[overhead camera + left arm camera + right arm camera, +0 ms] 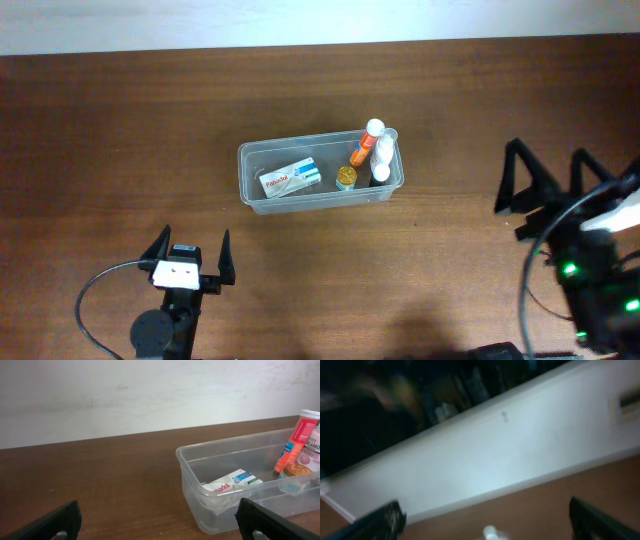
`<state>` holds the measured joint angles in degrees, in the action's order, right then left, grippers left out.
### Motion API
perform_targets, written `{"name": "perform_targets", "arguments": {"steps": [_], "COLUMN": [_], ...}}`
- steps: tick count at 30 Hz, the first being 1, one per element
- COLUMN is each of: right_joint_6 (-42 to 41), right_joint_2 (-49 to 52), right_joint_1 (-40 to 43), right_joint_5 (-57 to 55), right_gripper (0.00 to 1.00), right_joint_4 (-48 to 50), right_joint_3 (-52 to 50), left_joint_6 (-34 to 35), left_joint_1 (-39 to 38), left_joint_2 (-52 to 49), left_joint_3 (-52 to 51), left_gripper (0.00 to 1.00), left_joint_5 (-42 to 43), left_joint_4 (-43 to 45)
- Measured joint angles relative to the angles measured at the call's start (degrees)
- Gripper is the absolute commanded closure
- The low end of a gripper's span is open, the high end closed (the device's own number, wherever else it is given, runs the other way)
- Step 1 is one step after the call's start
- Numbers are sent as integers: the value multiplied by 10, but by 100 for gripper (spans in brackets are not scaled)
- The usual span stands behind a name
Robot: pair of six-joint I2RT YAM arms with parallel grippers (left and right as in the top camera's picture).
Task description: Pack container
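Note:
The container, a clear plastic tub, sits mid-table. Inside lie a white box with red and blue print, an orange tube with a white cap, a small gold-lidded jar and a white bottle with a white cap. My left gripper stands open near the front edge, left of the tub and apart from it. The left wrist view shows the container ahead right of the open left gripper, the box inside. My right gripper is open at the far right, holding nothing.
Brown wooden table all round the tub, with a white wall behind its far edge. The blurred right wrist view shows the open right gripper, the wall and a white cap at its bottom edge.

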<state>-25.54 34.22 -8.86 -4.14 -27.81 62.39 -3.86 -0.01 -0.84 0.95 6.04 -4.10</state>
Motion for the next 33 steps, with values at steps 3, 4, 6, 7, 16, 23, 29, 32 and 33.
{"name": "perform_targets", "arguments": {"steps": [3,4,6,7,16,23,29,32,33], "right_joint_6": [0,0,1,4,122,167,176,179,180], "right_joint_2": [-75,-99,-134,-145,-279,-320,-329,-334,-334], "right_joint_1": [7,9,15,17,50,58,62,62,62], "right_joint_5": [6,7,8,8,16,28,41,55,58], "right_gripper": [2,2,2,2,2,2,1,2,2], "right_joint_4": [120,158,210,236,367,369,369,355,344], "right_joint_3": [-137,-183,-254,-280,-489,-548,-598,-614,-616], "left_joint_6": [0,0,0,0,0,0,0,0,0], "left_joint_1": [0,0,0,0,0,0,0,0,0], "left_joint_2": [0,0,0,0,0,0,0,0,0], "left_joint_3": [0,0,0,0,0,0,0,0,0], "left_gripper": [1,1,1,1,1,1,1,1,1], "left_joint_5": [0,0,0,0,0,0,0,0,0], "left_joint_4": [0,0,0,0,0,0,0,0,0]}}
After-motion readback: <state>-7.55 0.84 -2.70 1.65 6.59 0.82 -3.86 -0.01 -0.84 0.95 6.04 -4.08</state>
